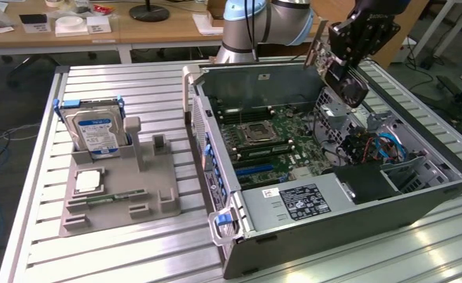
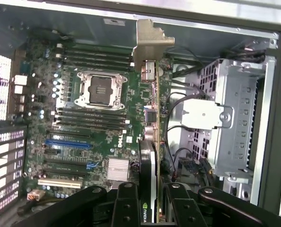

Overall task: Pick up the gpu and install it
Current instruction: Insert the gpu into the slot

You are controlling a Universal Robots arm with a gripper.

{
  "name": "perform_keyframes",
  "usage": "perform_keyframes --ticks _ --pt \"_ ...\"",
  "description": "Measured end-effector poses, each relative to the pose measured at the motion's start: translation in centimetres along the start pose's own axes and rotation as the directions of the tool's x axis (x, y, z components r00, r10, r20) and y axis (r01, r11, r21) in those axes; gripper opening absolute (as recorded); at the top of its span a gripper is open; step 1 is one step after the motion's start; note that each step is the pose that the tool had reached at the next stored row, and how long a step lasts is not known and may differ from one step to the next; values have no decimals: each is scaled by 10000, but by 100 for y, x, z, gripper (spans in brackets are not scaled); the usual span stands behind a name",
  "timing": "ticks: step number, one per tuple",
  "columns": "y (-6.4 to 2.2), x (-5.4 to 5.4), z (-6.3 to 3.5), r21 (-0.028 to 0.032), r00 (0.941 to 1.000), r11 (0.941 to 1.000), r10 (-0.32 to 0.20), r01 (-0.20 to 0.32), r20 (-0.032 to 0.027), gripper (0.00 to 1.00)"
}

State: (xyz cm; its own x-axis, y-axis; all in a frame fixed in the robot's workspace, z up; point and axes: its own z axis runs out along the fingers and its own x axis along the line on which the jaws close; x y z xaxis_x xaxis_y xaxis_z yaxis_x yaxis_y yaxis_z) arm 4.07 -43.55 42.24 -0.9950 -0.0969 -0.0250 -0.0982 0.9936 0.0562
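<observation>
Above the open PC case [image 1: 333, 230], at its far end: gripper [image 2: 147, 201] clamped on the gpu [image 1: 347, 84]. The card hangs clear of the motherboard [image 1: 270, 141], edge-on to it with the metal bracket [image 2: 147, 40] leading. Probably held that way so the connector edge faces a slot.

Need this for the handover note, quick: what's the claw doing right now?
Claw: closed, holding the gpu edge-on above the open computer case.
</observation>
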Motion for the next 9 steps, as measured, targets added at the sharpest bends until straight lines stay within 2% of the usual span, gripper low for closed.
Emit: perform_keyframes --ticks 5,9 --pt "0 0 3 -20 9971 9971 -762 762 -42 27" --pt "0 0 5 -40 9902 9903 -1392 1391 -76 27"
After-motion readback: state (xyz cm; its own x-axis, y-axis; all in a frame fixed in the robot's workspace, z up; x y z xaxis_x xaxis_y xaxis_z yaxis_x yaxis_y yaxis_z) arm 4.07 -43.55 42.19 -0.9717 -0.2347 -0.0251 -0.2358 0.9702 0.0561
